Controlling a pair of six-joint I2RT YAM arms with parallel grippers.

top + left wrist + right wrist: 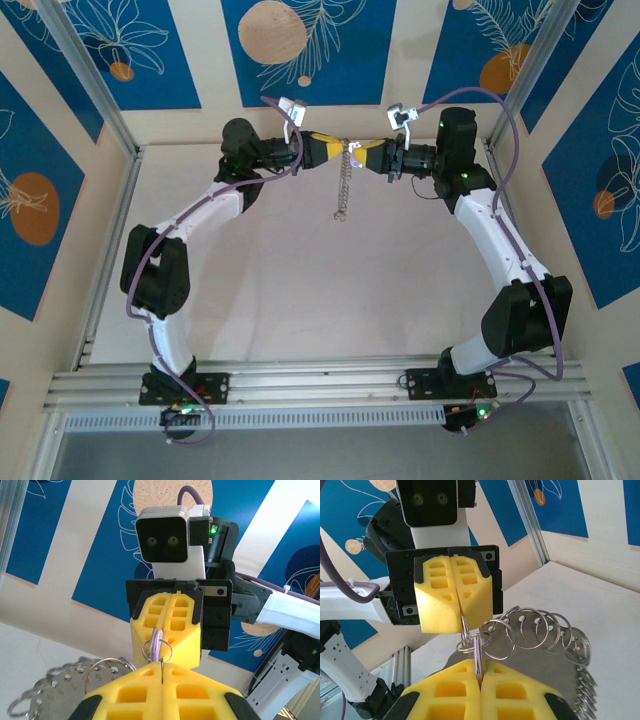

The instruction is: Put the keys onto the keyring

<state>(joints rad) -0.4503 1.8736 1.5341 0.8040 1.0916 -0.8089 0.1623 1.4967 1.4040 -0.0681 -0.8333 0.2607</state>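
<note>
- At the far middle of the table, raised above its surface, the left hand and the right hand meet tip to tip, their yellow fingers almost touching.
- The right hand is clenched on the key. The pale lilac head stands on edge in the seam between the two yellow pads and sticks out toward the other hand.
- The left hand is clenched on a thin wire loop of the keyring, and the wire comes straight out of the seam between its pads.
- In the left wrist view, the left hand pinches a thin metal sliver at the bottom of the frame. The right hand faces it, and the key sits between the two.
- A small silver ring circles the lilac head just where the hands meet. Whether it passes through the key's hole cannot be told.
- The keyring is a flat grey metal plate with small silver rings through holes along its edge. In the right wrist view it fans out to the right of the key, and in the left wrist view it is a blurred cluster at lower left.
- From above, the keyring hangs down from the meeting point as a thin strip. Whether its lower end touches the table is unclear.
- Both arms arch inward from their bases at the near edge.
</note>
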